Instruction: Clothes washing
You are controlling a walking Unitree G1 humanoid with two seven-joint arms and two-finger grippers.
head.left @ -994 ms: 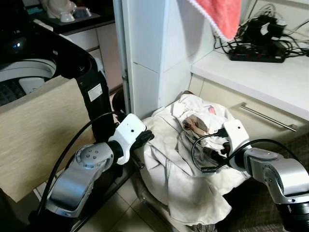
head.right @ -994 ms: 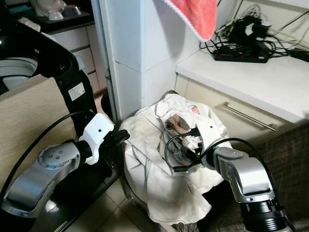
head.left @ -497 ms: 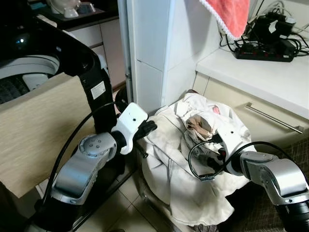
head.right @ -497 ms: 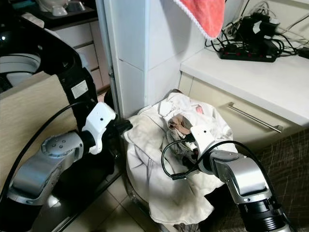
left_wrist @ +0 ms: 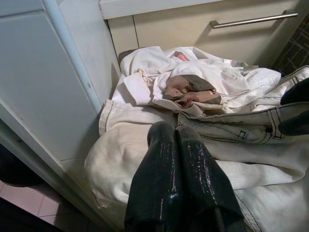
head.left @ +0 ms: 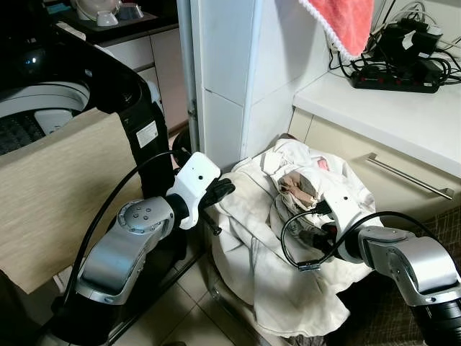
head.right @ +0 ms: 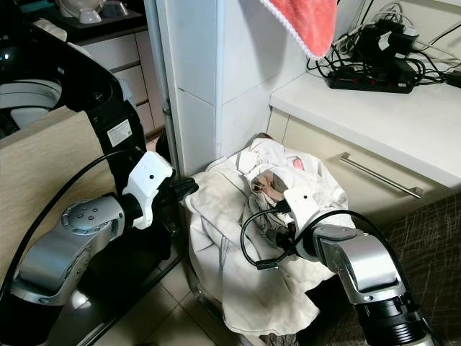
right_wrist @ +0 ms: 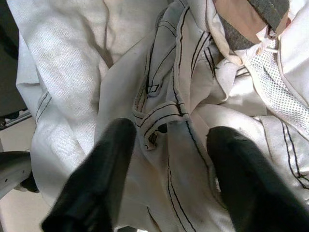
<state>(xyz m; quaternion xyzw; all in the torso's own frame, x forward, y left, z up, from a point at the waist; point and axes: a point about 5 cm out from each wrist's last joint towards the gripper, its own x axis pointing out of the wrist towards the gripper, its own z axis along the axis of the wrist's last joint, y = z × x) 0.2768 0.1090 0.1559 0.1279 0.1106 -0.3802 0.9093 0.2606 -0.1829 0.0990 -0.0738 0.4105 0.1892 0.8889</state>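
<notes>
A big heap of white laundry (head.left: 284,238) sits low on the floor, wedged between the white tiled pillar (head.left: 230,72) and the beige cabinet front with its long metal handle (head.left: 403,175). It spills down over whatever holds it; the container itself is too covered to make out. On top of the heap lies a crumpled pinkish-brown garment (head.left: 299,189), and a cream piece with dark stitching (right_wrist: 178,111) runs through the middle.

The right gripper (right_wrist: 169,159) is right down over that stitched cream cloth, its two black fingers (right_wrist: 104,166) spread wide with the fabric between them, not closed on anything. From the head view the right gripper's white wrist block is pressed into the middle of the pile, a black cable looping beside it.

The left gripper (left_wrist: 176,140) is at the pile's left edge, beside the pillar, fingers pressed together with nothing between them, tips just at the rim of the white cloth.

Further out: the black top-loading washing machine (head.left: 72,94) stands at the left, a flat tan board leaning at its front. A red towel (head.left: 342,21) hangs above, and a black power strip with tangled cables (head.left: 396,68) rests on the white countertop (head.left: 389,115).
</notes>
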